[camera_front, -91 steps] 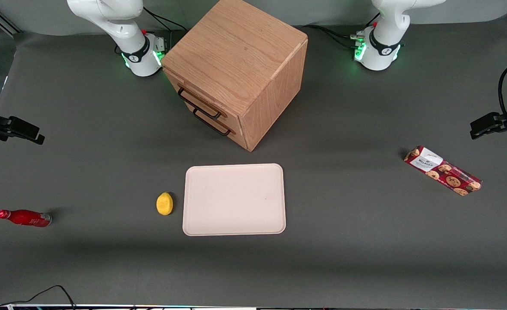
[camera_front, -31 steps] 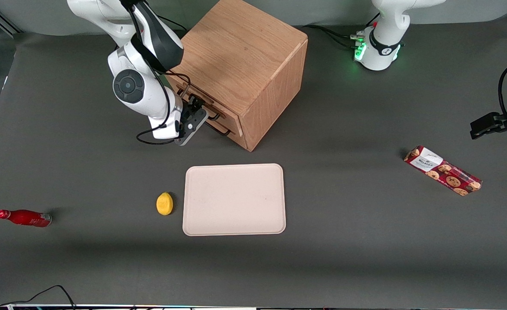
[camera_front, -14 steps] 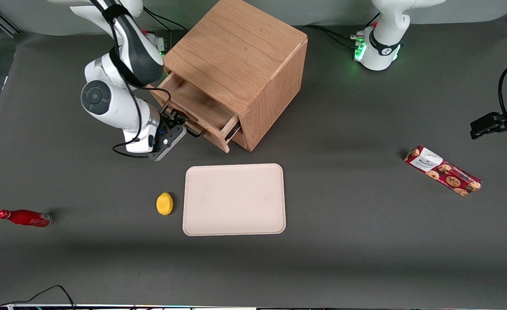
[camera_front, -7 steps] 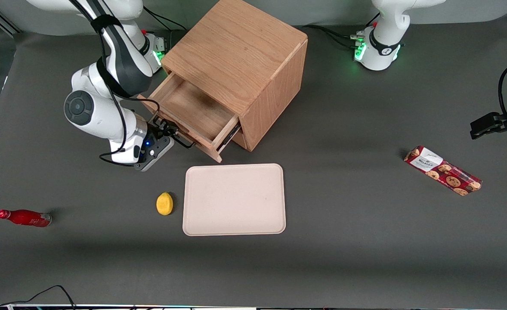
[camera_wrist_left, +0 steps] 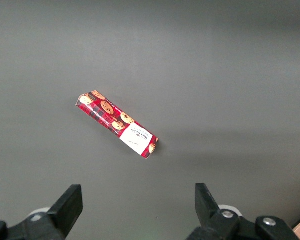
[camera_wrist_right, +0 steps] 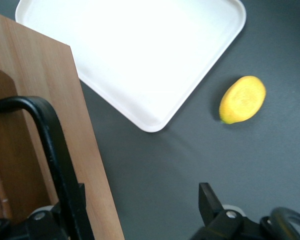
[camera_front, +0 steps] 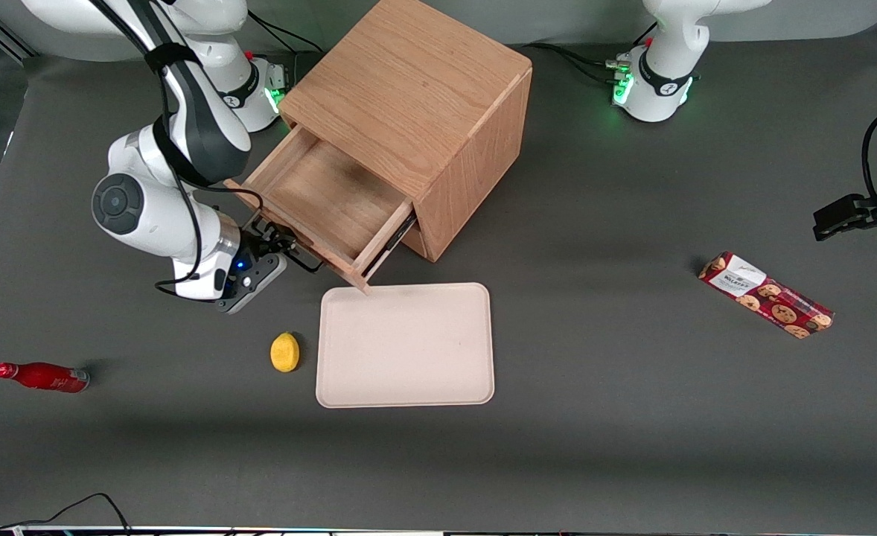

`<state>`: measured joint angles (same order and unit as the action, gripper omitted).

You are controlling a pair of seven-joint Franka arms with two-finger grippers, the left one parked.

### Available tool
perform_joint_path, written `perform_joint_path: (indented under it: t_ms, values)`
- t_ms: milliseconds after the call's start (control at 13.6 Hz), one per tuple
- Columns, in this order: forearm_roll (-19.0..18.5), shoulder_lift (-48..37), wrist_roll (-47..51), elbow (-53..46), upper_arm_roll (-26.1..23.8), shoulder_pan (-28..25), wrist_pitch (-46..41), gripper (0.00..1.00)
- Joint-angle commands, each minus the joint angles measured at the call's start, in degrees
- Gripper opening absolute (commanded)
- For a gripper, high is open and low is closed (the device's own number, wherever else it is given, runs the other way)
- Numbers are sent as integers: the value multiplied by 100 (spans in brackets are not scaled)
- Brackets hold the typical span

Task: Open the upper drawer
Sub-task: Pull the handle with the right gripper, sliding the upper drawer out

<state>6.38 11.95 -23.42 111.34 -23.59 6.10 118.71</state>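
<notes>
The oak cabinet (camera_front: 416, 82) stands at the back of the table. Its upper drawer (camera_front: 319, 197) is pulled well out, and the wooden box inside holds nothing. In the right wrist view the drawer's flat front (camera_wrist_right: 50, 100) carries the black bar handle (camera_wrist_right: 50, 135). My gripper (camera_front: 267, 246) is right at that handle (camera_front: 301, 262), in front of the drawer. The gripper (camera_wrist_right: 140, 205) is open, jaws wide apart. One finger lies against the handle, and the other finger (camera_wrist_right: 207, 200) hangs free over the dark table.
A cream tray (camera_front: 405, 344) lies just nearer the camera than the drawer's front corner. A lemon (camera_front: 284, 351) sits beside the tray. A red bottle (camera_front: 40, 377) lies toward the working arm's end of the table. A cookie box (camera_front: 766, 295) lies toward the parked arm's end.
The drawer, shut at first, has slid steadily farther out toward the front camera. My gripper has moved back with its handle, nearer the tray and lemon.
</notes>
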Motion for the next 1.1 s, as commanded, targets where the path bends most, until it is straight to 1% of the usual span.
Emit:
perform_joint_path:
  t_ms: [0,515,1029]
  values:
    - [-93,184,-101,-314,117,23,11,100]
    - [-93,369,-286,-569,275,102,11,100]
    - [-128,509,-286,-718,319,137,11,100]
